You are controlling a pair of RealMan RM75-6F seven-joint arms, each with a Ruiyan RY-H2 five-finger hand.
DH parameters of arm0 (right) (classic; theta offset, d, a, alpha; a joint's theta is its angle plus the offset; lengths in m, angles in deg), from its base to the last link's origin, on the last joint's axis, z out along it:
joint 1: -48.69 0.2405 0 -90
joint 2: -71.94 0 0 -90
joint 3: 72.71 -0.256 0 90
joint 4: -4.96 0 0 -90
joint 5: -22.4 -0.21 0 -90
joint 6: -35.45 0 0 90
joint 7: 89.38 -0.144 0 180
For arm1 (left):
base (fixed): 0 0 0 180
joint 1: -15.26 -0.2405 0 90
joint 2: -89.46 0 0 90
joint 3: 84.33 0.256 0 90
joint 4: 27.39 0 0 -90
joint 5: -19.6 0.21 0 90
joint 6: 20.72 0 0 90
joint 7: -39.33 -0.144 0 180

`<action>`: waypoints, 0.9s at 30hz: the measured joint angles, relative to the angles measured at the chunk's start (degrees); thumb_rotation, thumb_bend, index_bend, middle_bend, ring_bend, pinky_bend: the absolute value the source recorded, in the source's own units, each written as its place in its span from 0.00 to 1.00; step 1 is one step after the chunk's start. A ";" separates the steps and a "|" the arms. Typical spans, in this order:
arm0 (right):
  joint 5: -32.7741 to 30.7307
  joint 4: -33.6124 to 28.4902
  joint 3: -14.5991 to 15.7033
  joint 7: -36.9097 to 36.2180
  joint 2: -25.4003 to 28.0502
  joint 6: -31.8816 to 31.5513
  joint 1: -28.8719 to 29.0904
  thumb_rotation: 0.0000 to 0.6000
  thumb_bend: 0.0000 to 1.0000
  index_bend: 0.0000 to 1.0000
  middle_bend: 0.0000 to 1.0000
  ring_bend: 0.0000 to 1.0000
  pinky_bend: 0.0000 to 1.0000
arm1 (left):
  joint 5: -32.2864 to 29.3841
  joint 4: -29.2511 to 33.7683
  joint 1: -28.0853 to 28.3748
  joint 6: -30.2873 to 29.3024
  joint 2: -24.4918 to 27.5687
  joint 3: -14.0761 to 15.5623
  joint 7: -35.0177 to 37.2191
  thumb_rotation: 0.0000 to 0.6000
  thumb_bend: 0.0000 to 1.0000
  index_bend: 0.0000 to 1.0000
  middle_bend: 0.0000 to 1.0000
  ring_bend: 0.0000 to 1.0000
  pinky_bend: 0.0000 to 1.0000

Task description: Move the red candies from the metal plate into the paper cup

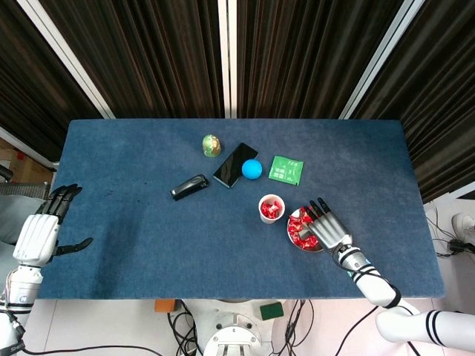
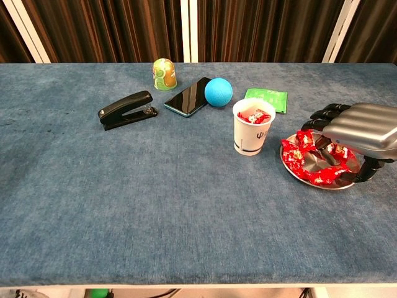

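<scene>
Near the right end of the blue desk (image 2: 124, 205) sits the metal plate (image 2: 313, 184), a shallow round dish with a heap of red candies (image 2: 304, 158) in crinkled wrappers spread across it. Just to its left, close but apart from it, stands the paper cup (image 2: 252, 127), upright, white, with a few red candies already showing at its mouth. A small dark mark is printed on the cup's side; I cannot read it.

Further back lies a green packet (image 2: 267, 98) with pale printing that is too small to make out. Left of it are a blue ball (image 2: 218, 92), a dark phone (image 2: 188, 96) lying flat and touching the ball, and a small green and yellow container (image 2: 164, 74) with a patterned label I cannot read. A black stapler (image 2: 126, 109) lies further left, apart from the rest.

My right hand (image 2: 353, 133) hangs palm down over the plate, fingers curled downward with the tips in among the candies. Whether it has actually gripped one I cannot tell. My left hand (image 1: 43, 230) is at the left edge of the desk, fingers spread apart, holding nothing.
</scene>
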 measured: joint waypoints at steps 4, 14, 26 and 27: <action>0.86 -0.02 -0.13 -0.83 0.23 -0.39 -0.14 1.00 0.35 0.61 0.06 0.00 0.00 | -0.01 0.02 0.00 0.02 0.05 0.00 0.09 1.00 0.09 0.10 0.07 0.05 0.22; 5.26 -3.73 -2.09 -4.05 2.94 -4.33 -0.61 1.00 0.35 0.61 0.06 0.00 0.00 | 0.03 0.01 -0.07 -0.12 0.14 -0.01 0.31 1.00 0.09 0.10 0.07 0.05 0.22; 5.82 -5.38 -9.26 -4.81 2.00 -3.43 4.30 1.00 0.35 0.61 0.06 0.00 0.00 | -0.01 -0.03 -0.12 -0.21 0.18 -0.05 0.43 1.00 0.09 0.10 0.07 0.05 0.22; 5.27 -4.84 -9.76 -4.58 1.19 -2.75 5.09 1.00 0.35 0.61 0.06 0.00 0.00 | -0.09 -0.08 -0.16 -0.26 0.20 -0.09 0.49 1.00 0.09 0.10 0.07 0.05 0.22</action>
